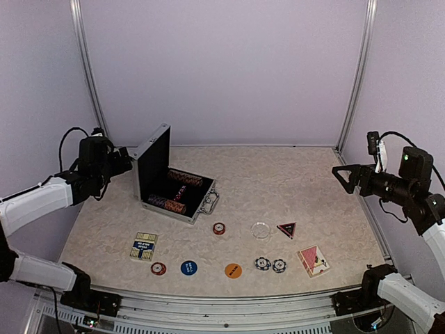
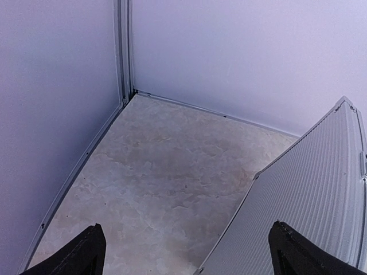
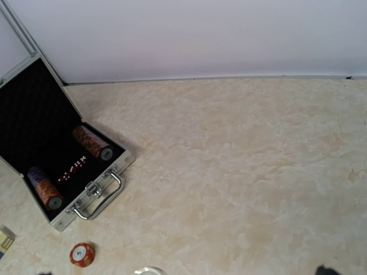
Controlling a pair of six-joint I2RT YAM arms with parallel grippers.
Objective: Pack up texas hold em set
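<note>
The silver briefcase (image 1: 182,207) (image 3: 101,169) stands open at back left, its lid (image 1: 154,163) (image 2: 321,200) upright, with two rows of striped chips (image 1: 184,179) (image 3: 92,143) in the black lining. On the table lie a red chip (image 1: 219,228) (image 3: 81,254), a clear disc (image 1: 261,229), a dark triangle (image 1: 286,229), blue (image 1: 188,267) and orange (image 1: 233,270) discs, two dark chips (image 1: 270,264), another red chip (image 1: 158,268) and two card decks (image 1: 144,245) (image 1: 313,260). My left gripper (image 1: 128,161) (image 2: 192,258) hangs open behind the lid. My right gripper (image 1: 341,174) is open, high at the right.
White walls with metal corner posts (image 1: 87,69) (image 1: 358,69) close in the table on three sides. The briefcase's metal handle (image 1: 211,202) (image 3: 103,195) sticks out toward the table's middle. Small dice (image 3: 71,169) lie between the chip rows.
</note>
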